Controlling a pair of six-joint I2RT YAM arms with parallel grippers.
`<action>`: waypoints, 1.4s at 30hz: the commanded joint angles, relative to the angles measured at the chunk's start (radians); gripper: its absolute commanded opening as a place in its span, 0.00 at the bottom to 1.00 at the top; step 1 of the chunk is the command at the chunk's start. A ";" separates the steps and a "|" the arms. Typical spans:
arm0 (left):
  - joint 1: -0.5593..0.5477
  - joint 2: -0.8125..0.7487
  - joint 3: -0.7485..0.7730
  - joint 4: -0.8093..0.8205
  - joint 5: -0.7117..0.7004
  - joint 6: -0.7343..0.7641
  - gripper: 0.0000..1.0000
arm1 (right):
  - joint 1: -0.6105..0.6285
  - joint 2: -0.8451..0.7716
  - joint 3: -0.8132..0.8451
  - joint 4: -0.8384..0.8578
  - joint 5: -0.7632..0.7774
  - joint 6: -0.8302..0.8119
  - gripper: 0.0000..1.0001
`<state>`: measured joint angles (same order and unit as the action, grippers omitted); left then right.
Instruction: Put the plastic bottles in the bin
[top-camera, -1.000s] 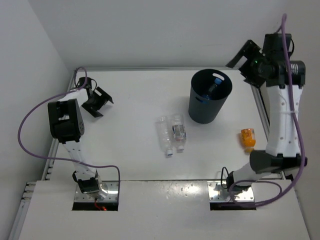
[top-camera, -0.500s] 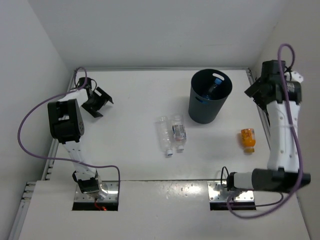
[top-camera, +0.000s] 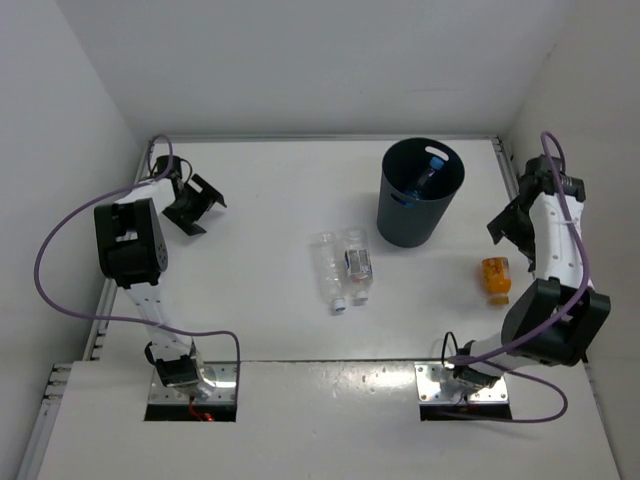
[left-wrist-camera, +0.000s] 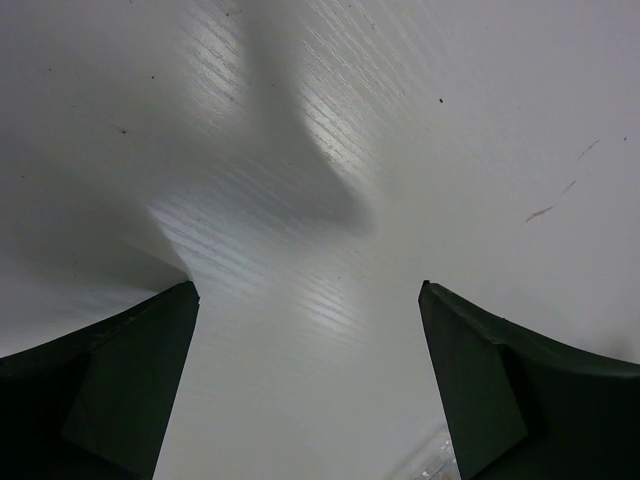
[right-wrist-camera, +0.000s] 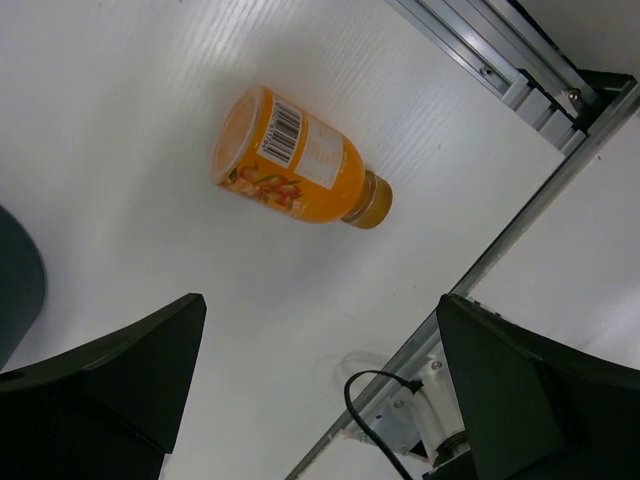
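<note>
1. Swung down from beside the bin (top-camera: 405, 222), the right gripper (top-camera: 508, 226) now hangs just beside the orange bottle (top-camera: 496, 279), jaws spread wide and empty.
2. The left gripper (top-camera: 195, 205) stays at far left, jaws apart, holding nothing.
3. A blue-capped bottle (top-camera: 430, 172) lies inside the bin; a labelled bottle (top-camera: 358, 262) and a plain bottle (top-camera: 328, 265) lie side by side mid-table.

Left arm (top-camera: 130, 245), 8 o'clock in top view: white links, boxy black joint housing, purple cable (top-camera: 42, 262) looping off. Right arm (top-camera: 556, 238), 4 o'clock: same white links, black elbow, purple cable. Left gripper (top-camera: 200, 207) and right gripper (top-camera: 504, 225) black. Silver bolted base plates (top-camera: 225, 378). Fingers (left-wrist-camera: 110, 390) dark wedges.
</note>
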<state>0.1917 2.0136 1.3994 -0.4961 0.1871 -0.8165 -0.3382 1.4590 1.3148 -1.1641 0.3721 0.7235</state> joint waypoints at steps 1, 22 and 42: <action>0.012 -0.003 -0.011 -0.027 0.014 0.004 1.00 | -0.015 0.049 -0.026 0.049 -0.009 -0.024 1.00; 0.012 -0.003 -0.023 -0.018 0.035 0.022 1.00 | -0.079 0.452 -0.075 0.268 -0.143 -0.116 1.00; 0.012 -0.003 -0.004 -0.018 0.045 0.031 1.00 | -0.099 0.336 -0.048 0.248 -0.317 -0.061 0.22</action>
<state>0.1982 2.0136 1.3968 -0.4911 0.2180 -0.7948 -0.4313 1.9217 1.2308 -0.9001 0.1043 0.6205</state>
